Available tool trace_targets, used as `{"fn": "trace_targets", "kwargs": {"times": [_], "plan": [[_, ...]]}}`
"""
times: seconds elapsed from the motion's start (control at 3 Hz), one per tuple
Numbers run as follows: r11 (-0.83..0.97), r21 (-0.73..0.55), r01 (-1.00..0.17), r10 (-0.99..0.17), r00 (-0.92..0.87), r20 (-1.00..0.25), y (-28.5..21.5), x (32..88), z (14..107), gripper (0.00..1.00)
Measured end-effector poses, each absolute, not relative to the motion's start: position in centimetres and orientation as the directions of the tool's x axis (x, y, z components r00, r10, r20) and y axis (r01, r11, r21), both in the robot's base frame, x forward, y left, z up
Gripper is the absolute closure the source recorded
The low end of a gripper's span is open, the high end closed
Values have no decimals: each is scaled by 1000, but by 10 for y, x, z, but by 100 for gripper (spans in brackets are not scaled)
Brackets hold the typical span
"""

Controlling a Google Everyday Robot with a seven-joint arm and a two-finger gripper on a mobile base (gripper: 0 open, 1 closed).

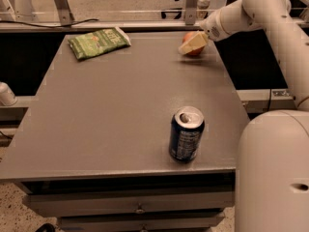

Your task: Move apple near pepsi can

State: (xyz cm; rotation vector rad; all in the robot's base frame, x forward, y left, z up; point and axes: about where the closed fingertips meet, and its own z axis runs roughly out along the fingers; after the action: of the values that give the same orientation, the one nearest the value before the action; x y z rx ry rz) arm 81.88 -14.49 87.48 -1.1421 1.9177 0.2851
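Over at the far right edge of the tabletop (111,105) the gripper (194,43) sits right against the apple (189,36); I can't tell whether it's clamped on it or loose. The pepsi can (186,135) stands upright near the front edge, well apart from the apple. A green snack bag (99,42) lies at the far left

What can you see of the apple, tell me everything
The apple is round and red-orange, at the far right corner of the grey table, well away from the pepsi can standing near the front edge. The gripper is right at it, a cream part covering its middle, so only its top and bottom show.
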Motion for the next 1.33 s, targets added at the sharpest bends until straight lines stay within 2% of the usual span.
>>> {"fn": "trace_targets", "kwargs": {"times": [0.67,1.0,1.33], "plan": [[542,-184,-820,-628,-250,-737,-153,810,865,65],[488,-142,-861,-643,-245,-726,-145,783,877,88],[397,-94,-913,-660,-213,-721,-135,736,900,100]]}}
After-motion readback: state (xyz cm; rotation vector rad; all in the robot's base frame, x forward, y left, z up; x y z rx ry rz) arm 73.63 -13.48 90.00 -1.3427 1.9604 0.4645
